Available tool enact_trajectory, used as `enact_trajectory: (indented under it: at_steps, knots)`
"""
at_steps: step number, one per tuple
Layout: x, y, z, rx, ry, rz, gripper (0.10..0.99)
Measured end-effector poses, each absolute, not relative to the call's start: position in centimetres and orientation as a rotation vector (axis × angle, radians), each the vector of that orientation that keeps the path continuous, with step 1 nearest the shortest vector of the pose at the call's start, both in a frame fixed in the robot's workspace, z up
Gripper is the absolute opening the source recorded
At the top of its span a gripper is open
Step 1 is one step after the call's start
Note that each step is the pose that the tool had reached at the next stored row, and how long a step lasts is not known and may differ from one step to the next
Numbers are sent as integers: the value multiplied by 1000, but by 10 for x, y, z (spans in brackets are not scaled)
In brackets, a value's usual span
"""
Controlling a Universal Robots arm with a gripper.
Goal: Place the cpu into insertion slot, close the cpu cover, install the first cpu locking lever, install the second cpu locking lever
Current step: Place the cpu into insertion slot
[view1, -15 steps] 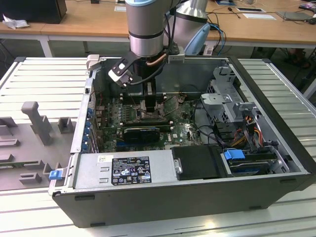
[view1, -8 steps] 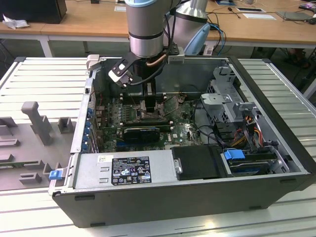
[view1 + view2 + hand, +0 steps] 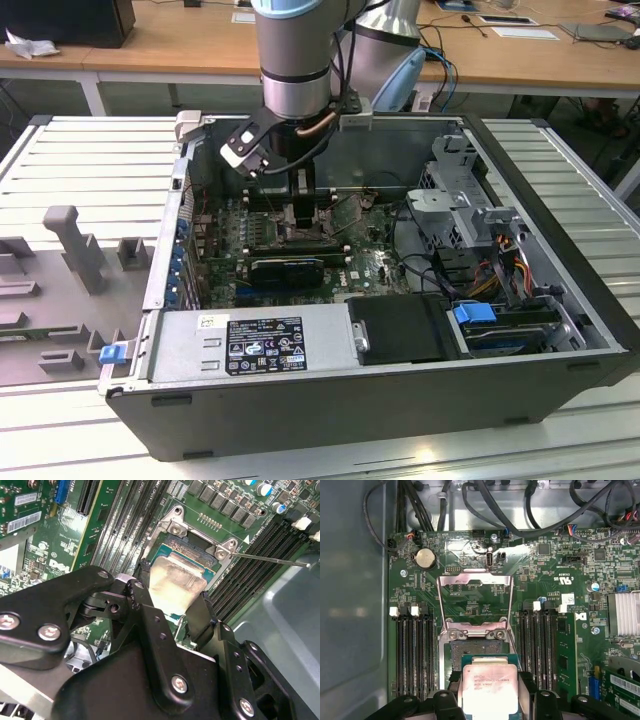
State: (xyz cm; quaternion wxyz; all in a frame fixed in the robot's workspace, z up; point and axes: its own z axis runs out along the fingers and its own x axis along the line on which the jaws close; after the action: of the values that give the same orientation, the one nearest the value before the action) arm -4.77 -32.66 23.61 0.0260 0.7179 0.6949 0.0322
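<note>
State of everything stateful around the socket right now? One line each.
dark-framed square insertion slot: uncovered, visible part empty.
thin silver metal-frame cpu cover: flipped open, raised off the slot.
thin metal rod locking lever: unlatched, sticking out free.
silver-grey square cpu: held over the slot, apparently not seated.
black pincer: shut on the cpu's edges.

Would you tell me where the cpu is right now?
In both wrist views the cpu is gripped in the claw, close above the insertion slot.
</note>
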Motion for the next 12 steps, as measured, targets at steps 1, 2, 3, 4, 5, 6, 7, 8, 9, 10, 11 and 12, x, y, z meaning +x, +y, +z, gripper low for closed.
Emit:
enact_trajectory:
  at_steps: [1,2,3,4,5,6,7,8,9,10,11,12]
  knots:
    - [-48,-326,236,2219,2148,99,533]
    - [-48,-326,235,2219,2148,99,533]
    - [-48,-325,235,2219,2148,99,533]
    - [-48,-325,234,2219,2148,99,533]
    - [-48,-324,234,2219,2148,99,533]
    - [-48,-324,233,2219,2148,99,533]
    - [-48,-323,233,2219,2148,99,533]
    - [-48,-322,232,2219,2148,99,533]
    - [-48,-322,229,2218,2149,99,533]
    - [-48,-322,226,2218,2149,99,533]
    - [-48,-322,224,2218,2149,99,533]
    - [-48,-322,222,2218,2149,99,533]
